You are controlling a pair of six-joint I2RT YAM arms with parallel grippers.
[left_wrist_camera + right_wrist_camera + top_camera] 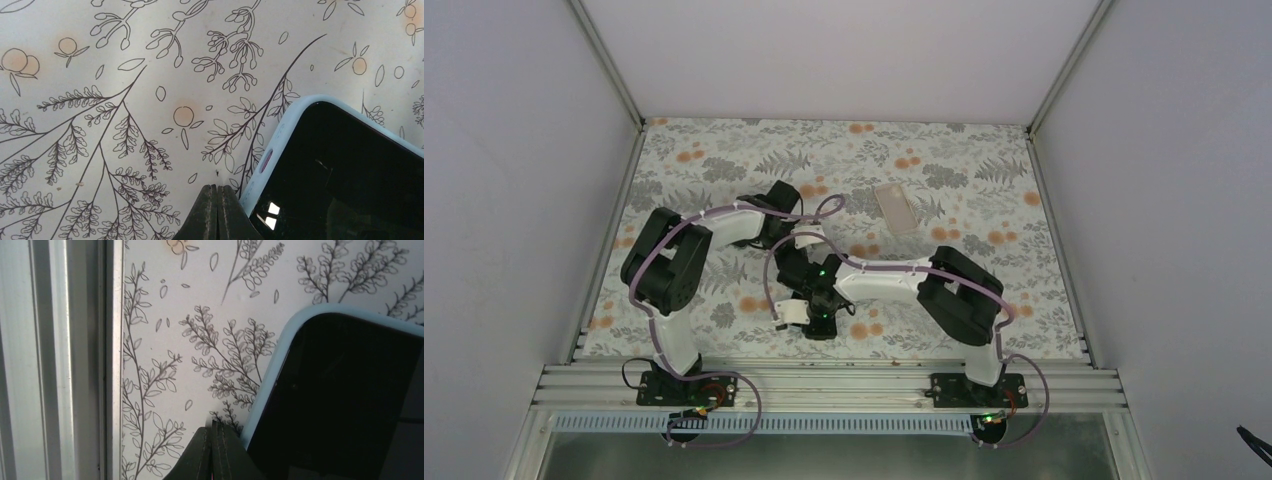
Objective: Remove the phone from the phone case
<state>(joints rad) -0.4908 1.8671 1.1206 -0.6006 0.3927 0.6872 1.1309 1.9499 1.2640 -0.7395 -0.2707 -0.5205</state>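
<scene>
A phone with a black screen (pixel 345 180) sits in a light-blue rim or case (pixel 278 146) flat on the floral mat. It also shows in the right wrist view (pixel 345 400). My left gripper (pixel 218 187) is shut, its tips on the mat just beside the phone's blue edge, with nothing between the jaws. My right gripper (pixel 216 426) is also shut, tips beside the blue edge (pixel 269 376) near a corner. In the top view both grippers meet at the mat's middle, the left (pixel 796 268) one farther back than the right (pixel 817 322), and hide the phone.
A clear, rectangular case-like piece (pixel 894 207) lies on the mat at the back right. A metal rail (pixel 60 360) runs along the near edge, close to my right gripper. White walls enclose the mat (pixel 724 160) on three sides.
</scene>
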